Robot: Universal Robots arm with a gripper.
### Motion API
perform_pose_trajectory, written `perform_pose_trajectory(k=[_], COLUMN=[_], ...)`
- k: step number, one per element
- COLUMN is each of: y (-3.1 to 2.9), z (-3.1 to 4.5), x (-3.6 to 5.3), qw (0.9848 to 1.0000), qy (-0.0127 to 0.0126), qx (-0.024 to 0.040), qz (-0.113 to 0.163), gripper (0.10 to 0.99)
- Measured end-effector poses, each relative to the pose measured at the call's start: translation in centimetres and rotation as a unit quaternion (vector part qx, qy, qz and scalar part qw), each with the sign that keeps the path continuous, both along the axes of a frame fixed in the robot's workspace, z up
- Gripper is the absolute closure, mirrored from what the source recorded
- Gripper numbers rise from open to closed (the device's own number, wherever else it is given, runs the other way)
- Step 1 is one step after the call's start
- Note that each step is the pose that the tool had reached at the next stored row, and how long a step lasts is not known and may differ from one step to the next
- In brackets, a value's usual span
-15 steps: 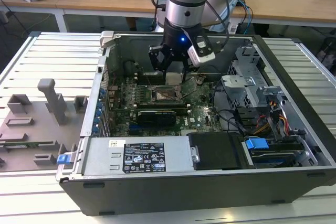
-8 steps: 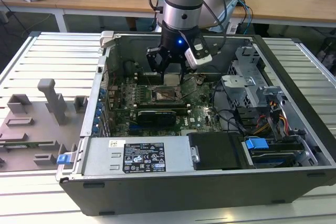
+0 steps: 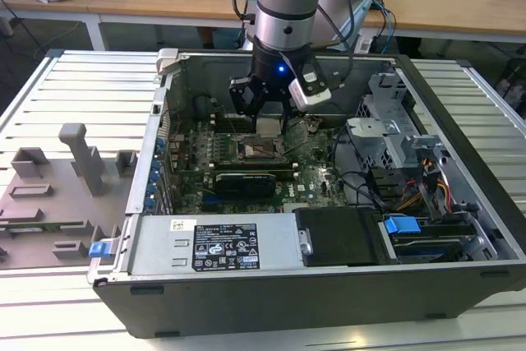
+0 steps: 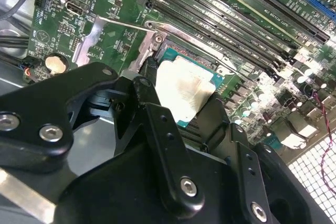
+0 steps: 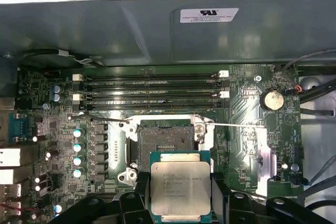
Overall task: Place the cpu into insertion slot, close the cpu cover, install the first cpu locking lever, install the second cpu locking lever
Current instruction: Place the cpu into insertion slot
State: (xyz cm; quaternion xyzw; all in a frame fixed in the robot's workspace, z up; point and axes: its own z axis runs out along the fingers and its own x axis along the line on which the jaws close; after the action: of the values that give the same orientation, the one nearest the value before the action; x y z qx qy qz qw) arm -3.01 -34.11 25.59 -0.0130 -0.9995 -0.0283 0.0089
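My gripper (image 3: 269,123) hangs inside the open computer case, shut on the cpu (image 5: 180,187), a flat square chip with a dull silver top on a green edge. In both wrist views the black fingers (image 5: 140,184) press on two opposite sides of the chip (image 4: 184,90). The chip is held level a little above the motherboard, just off to one side of the insertion slot (image 5: 165,139), whose dark pin field lies uncovered. The cpu cover (image 5: 261,156) looks swung open beside the slot, its silvery edge catching the light. Two thin wire levers (image 5: 100,120) stick out sideways from the slot, unlatched.
Memory slots (image 5: 152,90) run along the board just beyond the slot, and a row of capacitors (image 5: 79,150) stands beside it. The case wall (image 3: 164,113), a drive cage (image 3: 386,133) and loose cables (image 3: 427,178) ring the board. A grey fixture tray (image 3: 57,195) sits outside the case.
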Motion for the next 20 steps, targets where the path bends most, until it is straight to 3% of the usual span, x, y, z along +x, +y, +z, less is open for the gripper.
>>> perform_pose_trajectory(k=[15,20], y=[0.00,0.12], z=[-1.42,-1.53], x=[0.00,0.00], qw=[1.0000,1.0000], qy=[0.0000,0.0000], qx=[-0.0001,-0.0001], qz=[0.000,0.000], gripper=[0.541,0.541])
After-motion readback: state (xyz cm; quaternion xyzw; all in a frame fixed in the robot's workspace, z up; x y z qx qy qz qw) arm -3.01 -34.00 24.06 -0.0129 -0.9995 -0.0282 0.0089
